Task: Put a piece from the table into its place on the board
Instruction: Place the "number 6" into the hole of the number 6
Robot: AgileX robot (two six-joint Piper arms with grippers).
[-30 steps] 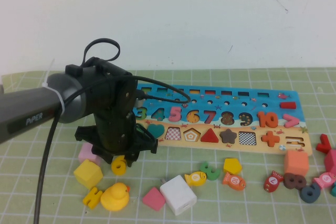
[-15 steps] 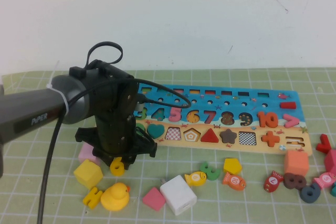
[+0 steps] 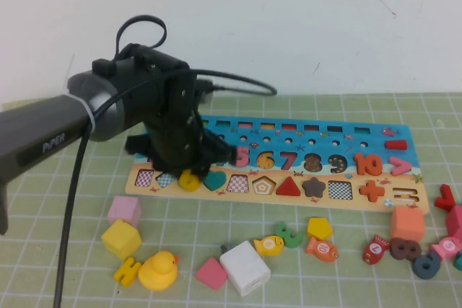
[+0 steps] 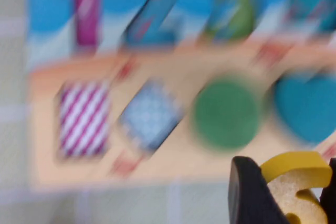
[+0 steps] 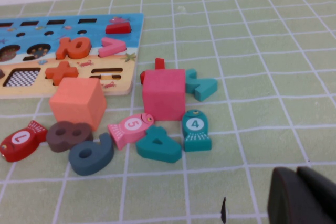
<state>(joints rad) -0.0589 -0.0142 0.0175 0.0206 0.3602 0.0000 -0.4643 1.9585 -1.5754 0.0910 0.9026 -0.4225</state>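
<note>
While the left gripper (image 3: 189, 178) pinches the yellow six (image 4: 296, 192) over the board's (image 3: 404, 137) left end, carry rightward. Lower flat into its slot. Right gripper (image 5: 304, 195) parked; fingers look shut.

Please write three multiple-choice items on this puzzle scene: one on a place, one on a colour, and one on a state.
1. Where is the yellow 6 piece?
A. on the mat beside the duck
B. in the left gripper, over the board's tan strip
C. seated among the blue-row numerals

2. What colour is the toy duck?
A. yellow
B. pink
C. white

3. What is the right gripper doing?
A. holding the red cube
B. pressing on the board
C. holding nothing, over bare mat

Answers: 1 B, the left wrist view shows the piece between the fingers; 2 A, it stands yellow near the front edge; 3 C, its tip shows over mat squares, away from the toys.
</note>
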